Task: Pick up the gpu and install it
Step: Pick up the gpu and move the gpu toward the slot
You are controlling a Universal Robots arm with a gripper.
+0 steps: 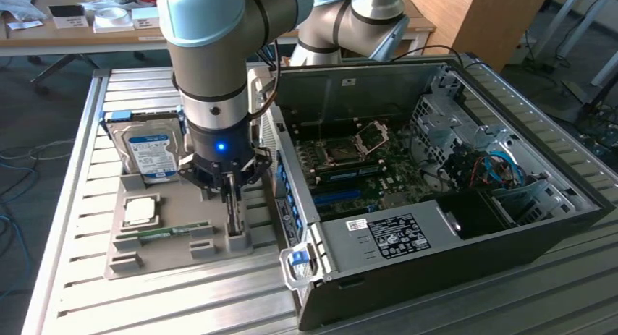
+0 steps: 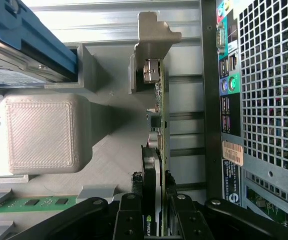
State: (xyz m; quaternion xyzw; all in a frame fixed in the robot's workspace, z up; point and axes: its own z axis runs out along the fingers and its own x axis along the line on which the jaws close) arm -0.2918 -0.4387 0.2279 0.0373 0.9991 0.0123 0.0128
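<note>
The gpu (image 2: 160, 125) stands on its long edge in a slot of the grey holder tray (image 2: 108, 145). It runs straight out from between the jaws, with its silvery metal bracket (image 2: 151, 35) at the end farthest from them. On the card face just beside one black finger (image 2: 129, 220) there is a small green-and-white logo with pale lettering that looks like the start of "NVIDIA"; it is cut off and cannot be read in full. The gripper (image 2: 155, 200) has its jaws drawn in narrow, a finger pressed against each face of the card at its near end, so it has hold of the gpu, which sits down in the tray. In the exterior view the gripper (image 1: 228, 187) points straight down onto the card (image 1: 234, 218). On one side of the jaws is the open computer case (image 1: 435, 168); its rear panel (image 2: 264, 100) carries a tan sticker (image 2: 232, 152) and its power supply a white label (image 1: 391, 234), both too fine to read. On the other side of the jaws lie a green memory stick (image 2: 33, 202) and a hard drive (image 1: 150, 150) with a blue-and-white label whose print is illegible.
</note>
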